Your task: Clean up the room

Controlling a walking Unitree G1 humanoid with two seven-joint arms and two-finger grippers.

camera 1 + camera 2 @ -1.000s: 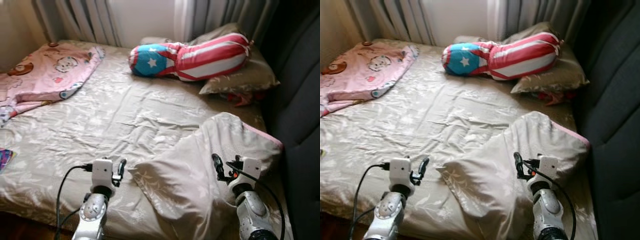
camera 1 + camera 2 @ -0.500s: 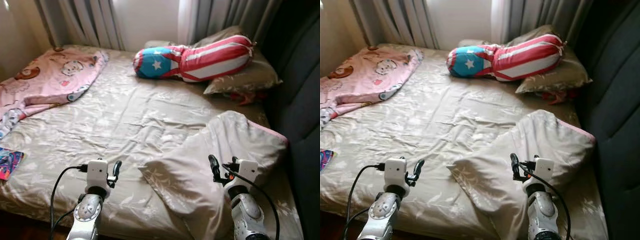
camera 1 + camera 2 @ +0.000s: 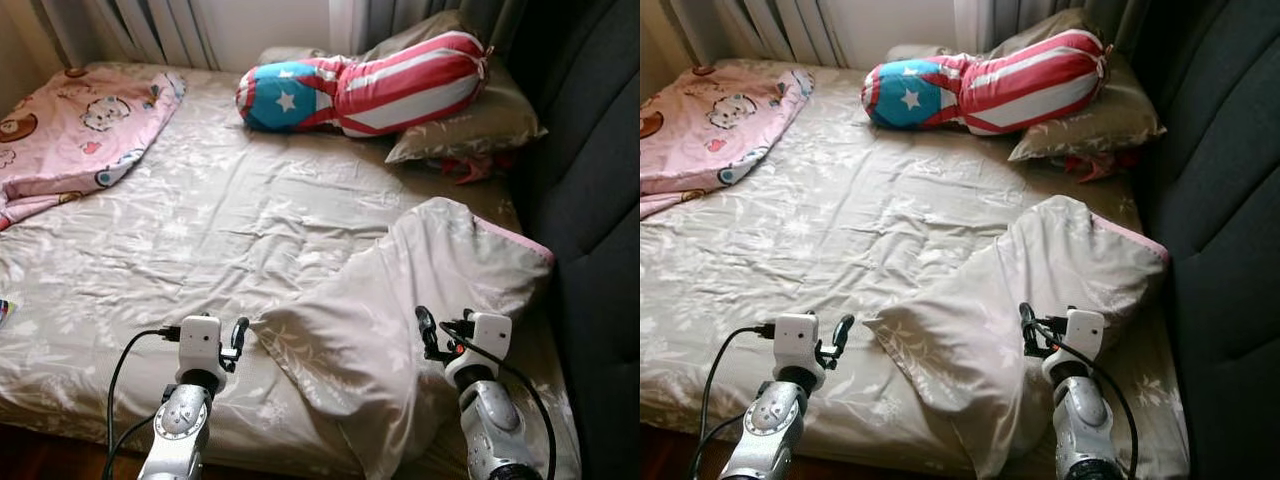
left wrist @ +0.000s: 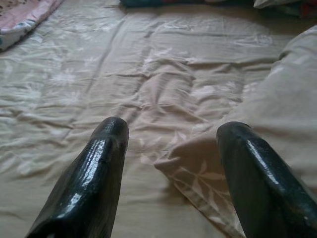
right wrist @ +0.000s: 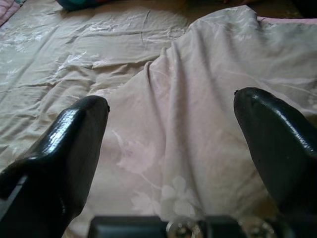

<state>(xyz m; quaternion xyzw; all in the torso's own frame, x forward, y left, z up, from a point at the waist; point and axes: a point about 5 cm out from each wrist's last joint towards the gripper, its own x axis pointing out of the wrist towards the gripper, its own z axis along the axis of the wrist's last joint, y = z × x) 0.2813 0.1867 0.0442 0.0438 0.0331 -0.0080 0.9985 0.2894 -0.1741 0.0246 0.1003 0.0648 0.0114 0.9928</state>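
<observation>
Right wrist view: the right gripper (image 5: 171, 148) is hovering with fingers spread wide, nothing between them, directly over the crumpled beige duvet (image 5: 218, 99). The cloth is lying right under and ahead of this claw, just below the fingertips, not visibly touched.

Left wrist view: the left gripper (image 4: 171, 163) is likewise gaping wide and empty. The duvet's near corner (image 4: 183, 168) is lying just ahead of it, toward its right finger (image 4: 257, 178); bare sheet is under the left finger (image 4: 94, 168).

Left eye view: the duvet's long axis is running away from the robot and slanting rightward, from the low corner between the two claws up to a pink-edged hump near the dark headboard (image 3: 600, 200). The right claw is sitting over the body of the bundle; the left claw is beside its corner. Judgement: the right arm is nearer the bulk, the left nearer the loose corner, so a two-handed pull to spread it looks likely.

Farther beyond both claws: the striped bolster (image 3: 360, 90) is resting on a beige pillow (image 3: 480, 125); far off to the left claw's side, a pink cartoon blanket (image 3: 70, 135) is lying rumpled on the bed (image 3: 200, 230).
</observation>
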